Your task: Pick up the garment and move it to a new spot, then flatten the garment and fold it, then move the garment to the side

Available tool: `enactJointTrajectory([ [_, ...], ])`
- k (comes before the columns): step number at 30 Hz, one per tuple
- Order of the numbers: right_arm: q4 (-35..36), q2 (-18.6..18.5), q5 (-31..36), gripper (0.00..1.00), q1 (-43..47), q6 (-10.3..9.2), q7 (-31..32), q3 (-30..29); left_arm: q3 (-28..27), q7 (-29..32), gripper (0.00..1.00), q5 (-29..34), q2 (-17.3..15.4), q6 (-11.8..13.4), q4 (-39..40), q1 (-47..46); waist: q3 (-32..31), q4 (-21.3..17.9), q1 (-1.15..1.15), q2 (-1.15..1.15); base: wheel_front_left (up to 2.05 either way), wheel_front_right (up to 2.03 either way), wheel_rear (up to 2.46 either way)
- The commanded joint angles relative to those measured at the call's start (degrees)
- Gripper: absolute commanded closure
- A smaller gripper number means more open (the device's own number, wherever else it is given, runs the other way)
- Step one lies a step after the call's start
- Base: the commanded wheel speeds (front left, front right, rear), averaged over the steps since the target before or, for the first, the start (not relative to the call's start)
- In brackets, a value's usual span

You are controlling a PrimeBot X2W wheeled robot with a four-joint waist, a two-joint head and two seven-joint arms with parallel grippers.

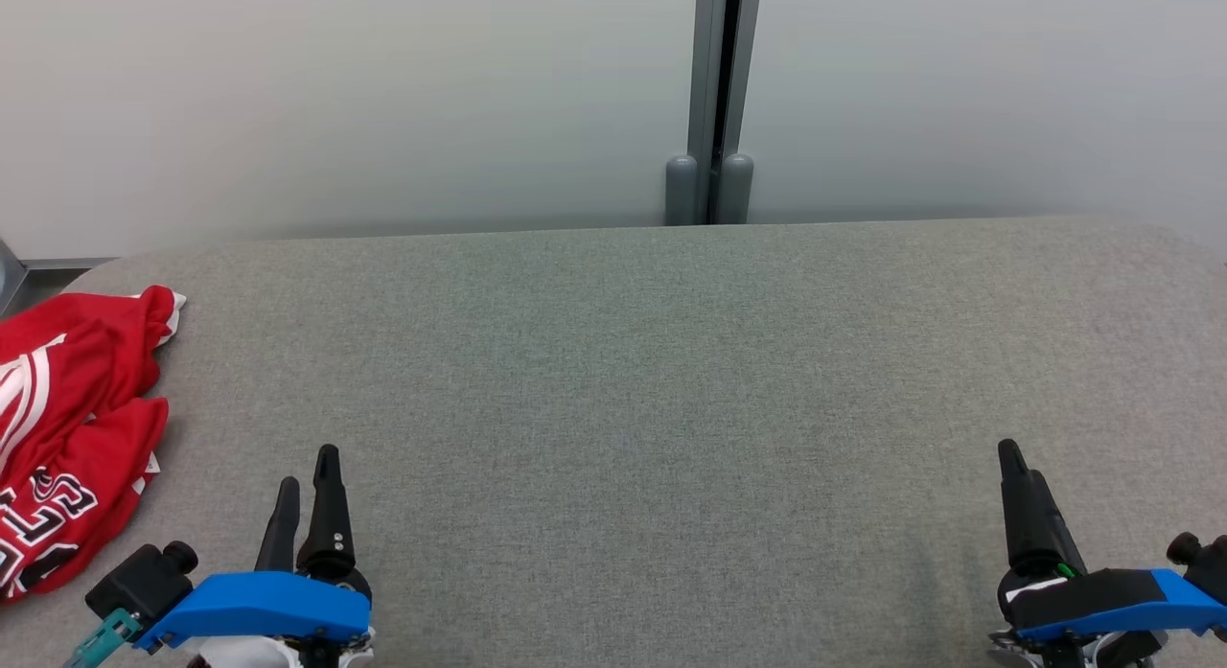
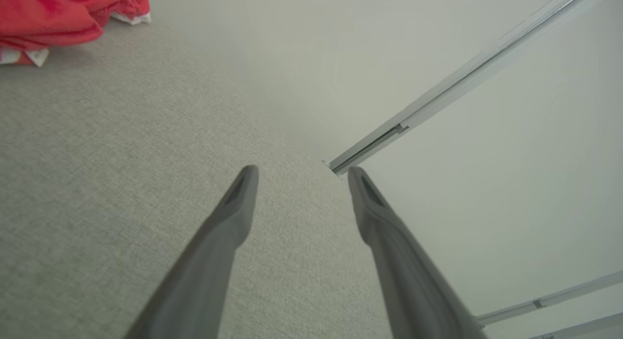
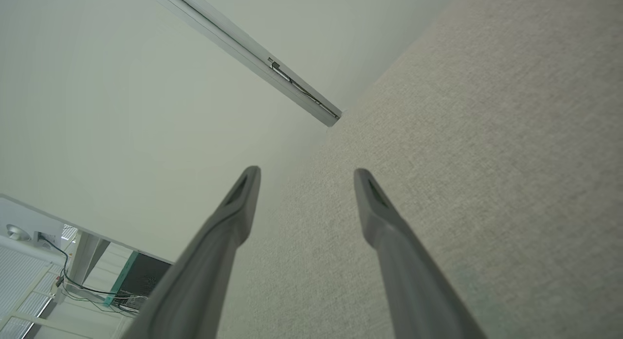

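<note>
step: pickup, likely not begun | red jersey (image 1: 67, 438) heaped far left | left gripper (image 1: 308, 469), right gripper (image 3: 304, 176) spread, empty | next: left reaches jersey

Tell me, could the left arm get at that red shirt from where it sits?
Probably yes. The left gripper hangs open just beside the red shirt, with bare grey table between them.

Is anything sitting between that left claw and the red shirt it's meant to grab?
Nothing visible does. Only bare grey table lies between the open left gripper and the crumpled red garment at the table's left edge.
</note>
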State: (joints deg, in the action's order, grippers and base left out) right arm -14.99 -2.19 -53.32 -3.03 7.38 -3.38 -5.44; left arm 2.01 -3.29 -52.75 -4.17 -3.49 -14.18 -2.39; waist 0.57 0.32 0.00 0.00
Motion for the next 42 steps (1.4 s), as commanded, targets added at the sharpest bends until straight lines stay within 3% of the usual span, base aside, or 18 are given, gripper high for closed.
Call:
enactJointTrajectory([
  [1,0.98,-0.43,1.94,0.0,-1.01,0.07,-0.52,0.1,0.3,-0.63,0.0,2.0,-0.65,0.21,1.01,-1.13,0.02,-0.01,0.0,0.0,0.0,0.0,0.0],
  [21,0.15,-0.58,16.33,0.0,-1.38,0.1,-4.11,0.33,3.51,-4.17,0.0,17.11,-1.8,0.95,1.29,-1.05,0.31,0.05,0.0,0.0,0.0,0.0,0.0],
  [42,-1.16,-0.71,28.76,0.0,-1.65,0.13,-7.14,2.22,5.45,-7.23,0.0,28.46,-2.03,1.38,0.75,-0.79,0.56,0.2,0.0,0.0,0.0,0.0,0.0],
])
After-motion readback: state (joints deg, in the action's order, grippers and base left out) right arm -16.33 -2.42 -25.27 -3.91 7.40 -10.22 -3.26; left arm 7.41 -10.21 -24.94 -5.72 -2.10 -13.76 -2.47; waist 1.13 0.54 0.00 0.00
